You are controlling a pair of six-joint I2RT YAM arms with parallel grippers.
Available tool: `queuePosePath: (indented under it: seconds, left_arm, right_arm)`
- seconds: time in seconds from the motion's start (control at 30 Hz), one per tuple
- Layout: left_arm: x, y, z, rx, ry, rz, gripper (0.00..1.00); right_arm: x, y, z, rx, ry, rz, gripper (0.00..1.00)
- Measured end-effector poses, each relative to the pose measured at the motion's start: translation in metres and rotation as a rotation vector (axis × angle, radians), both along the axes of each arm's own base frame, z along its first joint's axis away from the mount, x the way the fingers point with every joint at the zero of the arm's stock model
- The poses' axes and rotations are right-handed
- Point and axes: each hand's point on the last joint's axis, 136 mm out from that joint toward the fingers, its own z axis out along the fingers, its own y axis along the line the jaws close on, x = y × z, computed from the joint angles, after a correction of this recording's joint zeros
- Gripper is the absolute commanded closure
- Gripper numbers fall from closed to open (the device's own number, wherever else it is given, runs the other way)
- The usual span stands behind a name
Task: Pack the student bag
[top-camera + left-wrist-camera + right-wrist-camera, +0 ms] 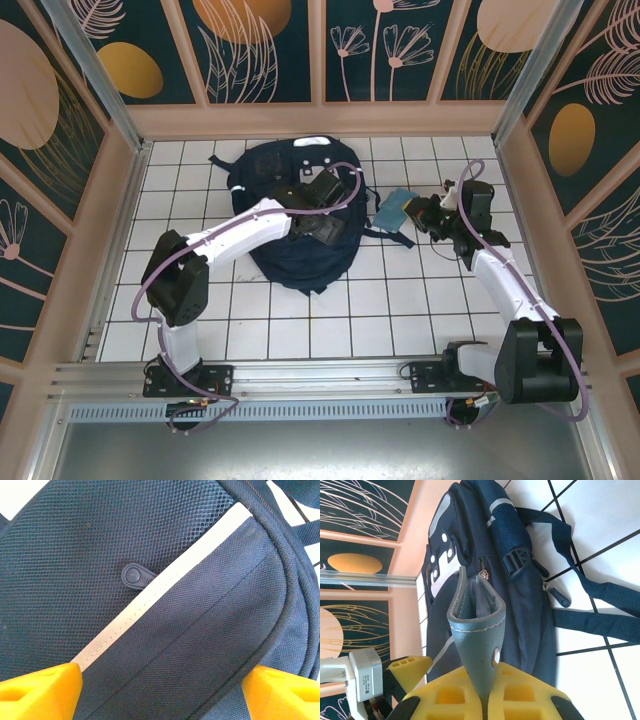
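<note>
The student bag point(262, 165), a large navy backpack, lies flat at the middle back of the white tiled table. My left gripper point(322, 205) hovers low over its right half. In the left wrist view its yellow fingertips point(40, 690) stand wide apart over the bag's fabric point(100, 545), which a pale reflective stripe point(150, 595) crosses; my left gripper point(167, 695) is open with nothing pinched. Just right of the bag, my right gripper point(418, 212) is shut on a teal leather case point(393, 211). The right wrist view shows the case point(477, 630) pinched at its narrow end in my right gripper point(487, 700), in front of the bag point(525, 595).
The bag's navy straps point(600, 590) trail over the tiles toward the right arm. Peach-framed wall panels point(320, 118) enclose the table at the back and both sides. A metal rail point(320, 375) runs along the near edge by the arm bases.
</note>
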Motion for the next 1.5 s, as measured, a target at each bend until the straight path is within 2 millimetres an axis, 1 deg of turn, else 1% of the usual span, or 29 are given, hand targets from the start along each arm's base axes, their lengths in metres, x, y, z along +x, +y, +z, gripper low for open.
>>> queuePosePath:
  seconds: [0.1,0.23,0.3,0.37,0.43,0.57,0.73,0.9,1.03,1.17,1.23,1.37,1.4,1.43,1.5]
  left_arm:
    - [0.002,0.004,0.008,0.006,-0.027,0.016,0.24]
    - [0.005,0.008,0.023,-0.003,-0.064,0.034,0.38]
    - [0.007,0.009,0.028,-0.003,-0.081,0.038,0.46]
    - [0.009,0.008,0.032,-0.003,-0.092,0.04,0.53]
    - [0.011,0.009,0.034,-0.003,-0.103,0.047,0.59]
    - [0.014,0.01,0.036,0.004,-0.119,0.055,0.63]
    - [0.016,0.011,0.038,0.006,-0.131,0.061,0.67]
    - [0.017,0.01,0.039,-0.001,-0.138,0.061,0.69]
    - [0.017,0.009,0.04,-0.003,-0.14,0.062,0.69]
    - [0.017,0.009,0.04,-0.003,-0.14,0.062,0.68]
    - [0.017,0.009,0.04,-0.004,-0.141,0.062,0.65]
    - [0.015,0.013,0.041,-0.007,-0.146,0.058,0.48]
    - [0.012,0.015,0.04,-0.007,-0.147,0.054,0.39]
    - [0.009,0.018,0.038,-0.005,-0.143,0.047,0.33]
    - [0.001,0.024,0.032,0.002,-0.13,0.032,0.28]
  right_arm:
    - [0.0,0.0,0.0,0.001,0.0,-0.001,0.98]
    - [0.0,0.002,0.0,0.001,-0.001,0.005,0.98]
    - [-0.002,0.007,0.001,0.005,-0.004,0.022,0.98]
    - [-0.006,0.018,0.003,0.015,-0.009,0.063,0.98]
    - [-0.013,0.035,0.006,0.033,-0.015,0.124,0.98]
    - [-0.025,0.068,0.005,0.073,-0.008,0.232,0.98]
    - [-0.039,0.101,-0.018,0.122,0.062,0.329,0.98]
    - [-0.044,0.126,-0.033,0.147,0.106,0.39,0.99]
    - [-0.039,0.139,-0.043,0.154,0.13,0.412,0.99]
    - [-0.024,0.145,-0.043,0.165,0.137,0.403,0.99]
    - [-0.016,0.148,-0.041,0.178,0.133,0.393,0.99]
    - [-0.004,0.151,-0.044,0.203,0.148,0.362,0.99]
    - [-0.002,0.151,-0.046,0.207,0.153,0.352,0.99]
    - [0.0,0.151,-0.047,0.213,0.161,0.342,0.99]
    - [0.005,0.151,-0.049,0.226,0.167,0.326,0.99]
